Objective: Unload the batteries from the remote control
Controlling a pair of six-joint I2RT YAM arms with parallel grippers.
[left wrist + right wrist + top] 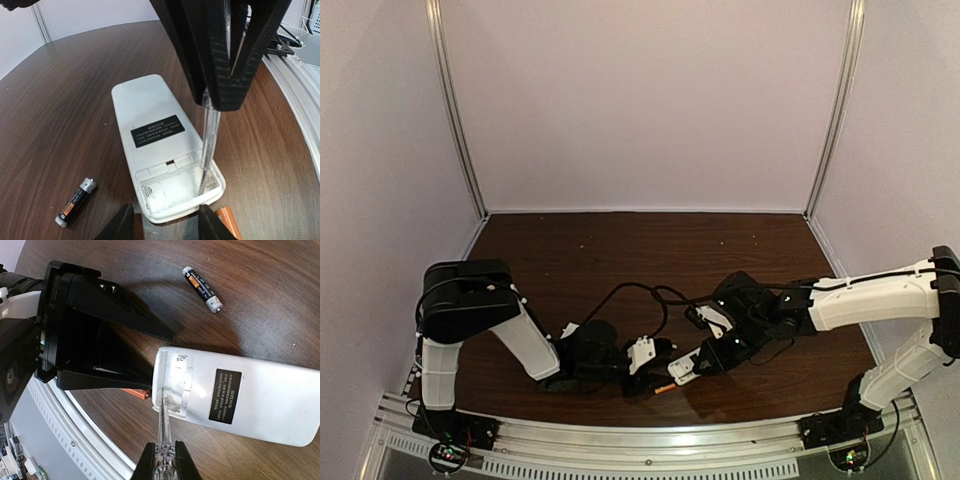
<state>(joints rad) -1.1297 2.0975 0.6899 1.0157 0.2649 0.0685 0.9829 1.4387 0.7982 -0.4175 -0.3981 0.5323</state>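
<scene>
- White remote control lies back-up on the dark wood bench, black label showing and no cover on it.
- Battery bay at the near end is open. Only the contact springs and bare plastic show inside, and I see no cell.
- Dark battery, with an orange mark and a silvery end, lies loose on the bench, apart from the remote control on its long side.
- Orange battery lies on the bench just beside the bay end of the remote control, on the other side. It is partly hidden by a finger of the left tool; the top view shows it only as a small orange sliver.
- Left tool: fingers open at the bay end, one off a corner and the other in front of the end edge, not clamped on the remote control.
- Right tool: fingers together on the clear handle of a screwdriver, whose metal tip reaches down into the bay by the side wall.
- Progress, judged: both cells are out, so the unloading itself looks finished.
- Left to do, judged: lift the screwdriver tip clear of the bay and draw both arms back. I would confirm from a straighter angle that the bay is empty, since the tip and the wall shadow one corner.
</scene>
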